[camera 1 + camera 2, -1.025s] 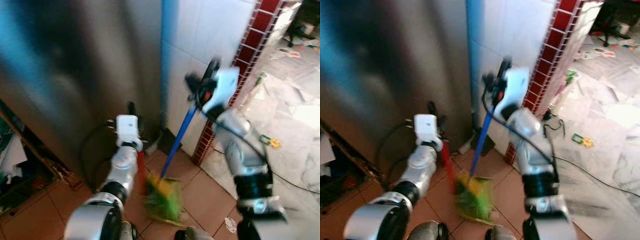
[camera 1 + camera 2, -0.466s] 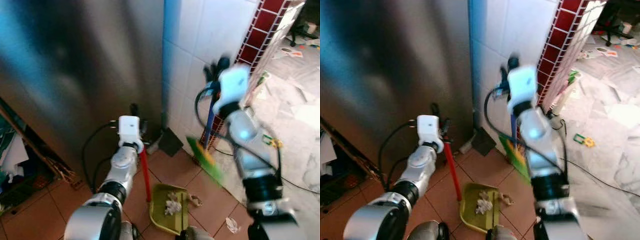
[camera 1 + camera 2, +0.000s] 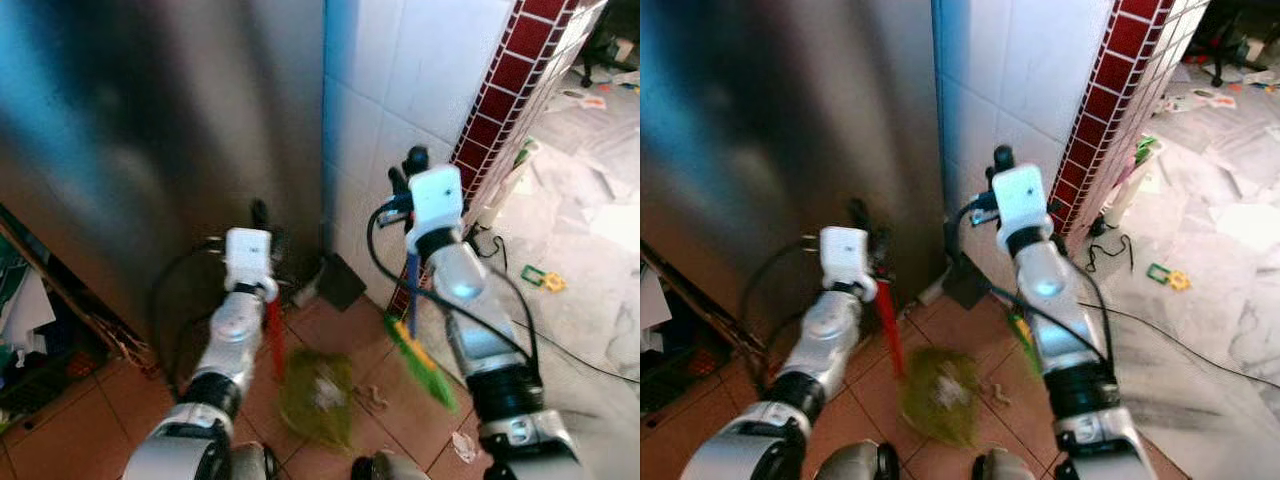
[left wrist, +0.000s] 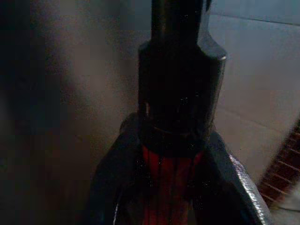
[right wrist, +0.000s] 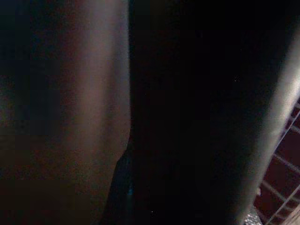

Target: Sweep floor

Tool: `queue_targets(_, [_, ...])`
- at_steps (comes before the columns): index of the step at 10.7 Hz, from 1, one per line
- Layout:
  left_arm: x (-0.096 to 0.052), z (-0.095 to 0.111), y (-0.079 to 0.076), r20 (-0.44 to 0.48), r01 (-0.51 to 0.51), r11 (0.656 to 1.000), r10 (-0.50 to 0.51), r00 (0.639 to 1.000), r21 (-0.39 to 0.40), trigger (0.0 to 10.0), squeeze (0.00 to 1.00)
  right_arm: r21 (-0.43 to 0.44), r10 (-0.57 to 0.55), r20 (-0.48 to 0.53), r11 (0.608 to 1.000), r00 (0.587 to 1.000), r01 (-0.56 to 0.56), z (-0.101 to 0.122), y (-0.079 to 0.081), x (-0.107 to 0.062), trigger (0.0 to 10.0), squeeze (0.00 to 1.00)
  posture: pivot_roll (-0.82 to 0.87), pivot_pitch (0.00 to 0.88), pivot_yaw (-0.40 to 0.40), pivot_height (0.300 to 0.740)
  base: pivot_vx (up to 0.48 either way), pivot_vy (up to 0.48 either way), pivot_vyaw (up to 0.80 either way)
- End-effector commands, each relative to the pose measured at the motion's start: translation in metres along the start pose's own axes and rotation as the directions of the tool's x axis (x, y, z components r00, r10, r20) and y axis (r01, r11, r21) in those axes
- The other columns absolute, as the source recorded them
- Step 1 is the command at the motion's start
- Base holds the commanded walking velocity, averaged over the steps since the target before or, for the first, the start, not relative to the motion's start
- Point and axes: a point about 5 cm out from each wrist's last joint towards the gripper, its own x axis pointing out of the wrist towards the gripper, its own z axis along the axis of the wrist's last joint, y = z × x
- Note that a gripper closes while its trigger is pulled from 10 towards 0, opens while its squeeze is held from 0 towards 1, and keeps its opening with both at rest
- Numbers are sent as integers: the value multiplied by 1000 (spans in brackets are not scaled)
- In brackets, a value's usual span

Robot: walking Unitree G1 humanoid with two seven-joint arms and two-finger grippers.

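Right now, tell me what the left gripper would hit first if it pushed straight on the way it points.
Most likely the steel panel. The left gripper, shut on the red dustpan handle, points roughly level and forward at that grey metal face close ahead, though depth is hard to judge.

Daylight from the right brightens the white tiles [image 3: 420,70] and pale floor [image 3: 590,240]; the steel panel [image 3: 150,130] shows soft, smeared reflections. The dustpan [image 3: 315,395] and broom head [image 3: 425,365] are motion-blurred. Both wrist views are dark and murky, the right nearly black
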Motion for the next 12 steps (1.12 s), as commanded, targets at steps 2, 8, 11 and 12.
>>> queue_targets(2, [1,7,7,43,-46,999,47,998,-15,10000,0,70,-27,-94,997,995,33,-15,9,-2,10000,0,-32,62,34,740,0,0,0])
queue_targets(8, [5,-2,-18,-68,74,989,-84,994,-130,10000,0,372,-182,-267,887,946,275,-22,6,11,10000,0,-51,32,33,740,0,0,0])
queue_targets(11, [7,-7,-23,-126,55,978,-81,989,-201,10000,0,537,-203,-188,798,961,274,11,3,27,10000,0,-65,24,32,740,0,0,0])
queue_targets(12, [8,-7,-26,-132,71,977,-98,986,-200,10000,0,488,-185,-101,847,978,210,28,0,32,10000,0,-70,22,27,740,0,0,0])
